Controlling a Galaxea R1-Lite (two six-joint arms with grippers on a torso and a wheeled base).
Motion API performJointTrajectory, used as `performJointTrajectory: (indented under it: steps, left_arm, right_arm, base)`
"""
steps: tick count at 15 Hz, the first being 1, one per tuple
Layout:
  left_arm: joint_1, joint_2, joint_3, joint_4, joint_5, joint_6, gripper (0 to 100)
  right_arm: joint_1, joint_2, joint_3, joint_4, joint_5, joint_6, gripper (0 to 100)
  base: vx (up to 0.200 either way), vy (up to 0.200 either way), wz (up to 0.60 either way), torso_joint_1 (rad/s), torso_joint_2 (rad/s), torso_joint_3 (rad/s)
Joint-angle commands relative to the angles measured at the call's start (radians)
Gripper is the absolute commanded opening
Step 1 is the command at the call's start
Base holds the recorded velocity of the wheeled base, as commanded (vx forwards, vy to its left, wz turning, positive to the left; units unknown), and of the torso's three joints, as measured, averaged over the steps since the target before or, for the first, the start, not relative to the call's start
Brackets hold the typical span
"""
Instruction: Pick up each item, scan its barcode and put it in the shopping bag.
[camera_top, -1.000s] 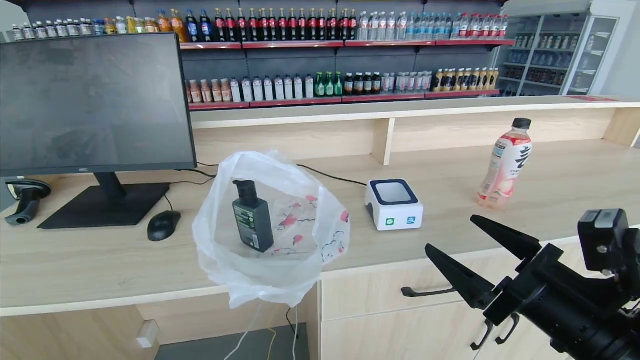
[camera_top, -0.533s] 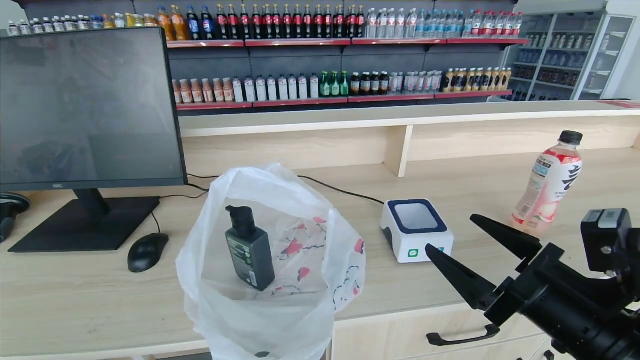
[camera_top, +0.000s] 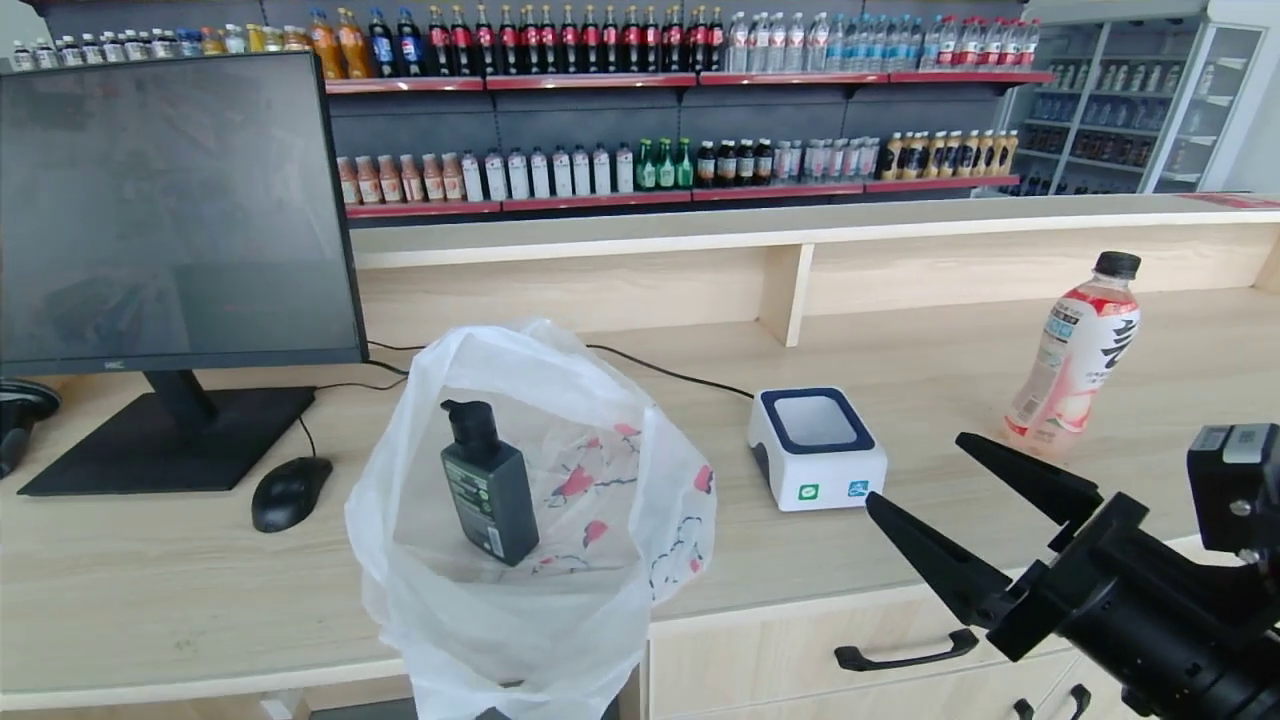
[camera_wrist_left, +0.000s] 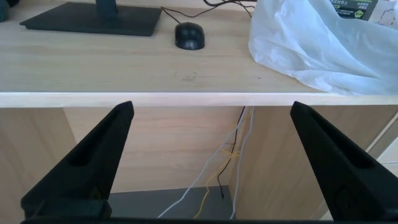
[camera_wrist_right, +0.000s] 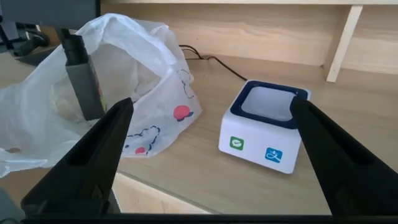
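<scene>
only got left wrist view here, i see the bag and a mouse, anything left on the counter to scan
observer: yes, a pink drink bottle stands upright on the counter, far to the robot's right.
operator: wheres the scanner
observer: the white scanner box sits between the shopping bag and that bottle.
operator: bag empty
observer: no, a dark pump bottle stands inside it.

Light wooden desk (camera_top: 150, 580) with raised back ledge (camera_top: 800, 222) and drawers (camera_top: 760, 660) below. Red-edged wall shelves (camera_top: 600, 195) stocked with bottles behind. Glass-door cooler (camera_top: 1130, 120) at right rear. Lighting bright, even.
</scene>
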Motion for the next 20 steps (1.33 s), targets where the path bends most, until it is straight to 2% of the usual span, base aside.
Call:
performJointTrajectory:
  steps: [1, 3, 20]
  left_arm:
    - [0.000, 0.000, 0.000, 0.000, 0.000, -0.001, 100]
    - [0.000, 0.000, 0.000, 0.000, 0.000, 0.001, 100]
    - [0.000, 0.000, 0.000, 0.000, 0.001, -0.001, 100]
  right_arm:
    - [0.001, -0.004, 0.000, -0.002, 0.000, -0.001, 100]
    - [0.001, -0.006, 0.005, -0.002, 0.000, -0.001, 100]
    - [-0.002, 0.019, -0.008, -0.002, 0.000, -0.002, 100]
  base:
    - [0.000, 0.000, 0.00, 0.000, 0.00, 0.000]
    - [0.000, 0.000, 0.00, 0.000, 0.00, 0.000]
    - [0.000, -0.200, 0.00, 0.005, 0.00, 0.001]
